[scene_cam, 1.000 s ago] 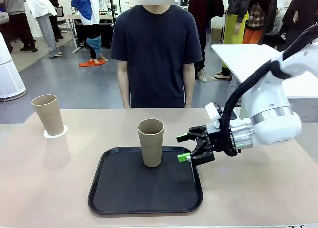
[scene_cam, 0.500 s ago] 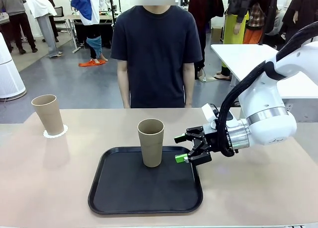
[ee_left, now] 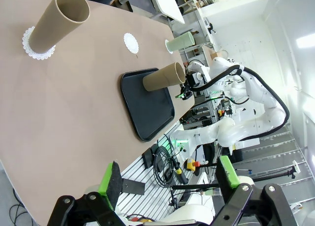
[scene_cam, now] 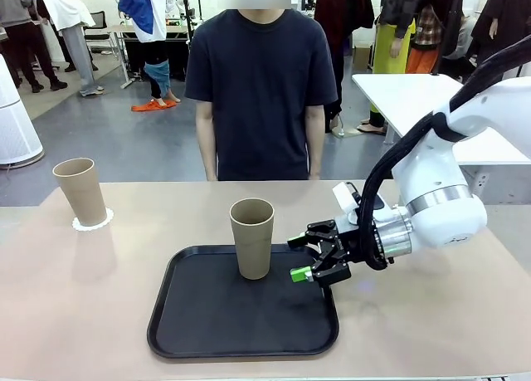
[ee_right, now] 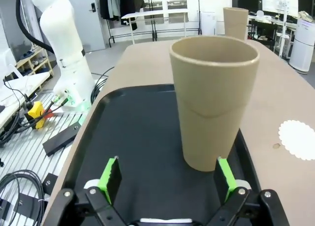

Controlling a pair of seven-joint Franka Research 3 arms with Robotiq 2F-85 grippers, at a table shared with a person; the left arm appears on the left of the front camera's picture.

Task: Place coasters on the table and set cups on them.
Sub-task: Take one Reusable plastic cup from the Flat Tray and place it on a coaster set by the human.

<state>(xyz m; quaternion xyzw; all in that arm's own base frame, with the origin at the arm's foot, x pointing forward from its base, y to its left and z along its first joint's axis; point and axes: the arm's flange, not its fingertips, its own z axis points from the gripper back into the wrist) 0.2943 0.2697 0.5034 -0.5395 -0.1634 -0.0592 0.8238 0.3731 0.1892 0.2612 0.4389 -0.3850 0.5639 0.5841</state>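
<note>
Tan cup [scene_cam: 251, 237] upright on black tray [scene_cam: 207, 331], directly ahead of right gripper [scene_cam: 304, 258], axis vertical; jaws wide apart, empty, level with lower body. Right arm nearer

Front cam facing person across table [scene_cam: 75, 315]; wrist cams sharing tray [ee_right: 147, 137].

You are in a robotics lab, in what looks like a big open hall. A white arm [scene_cam: 440, 194] works at your beige table [scene_cam: 75, 306], and another arm's base [ee_right: 66, 53] sits bolted to slotted rails with loose cables [ee_right: 19, 186]. Behind the person [scene_cam: 261, 90], more white tables [scene_cam: 406, 95] stand on grey floor, with what may be clothing racks [ee_right: 147, 9] farther off.
</note>
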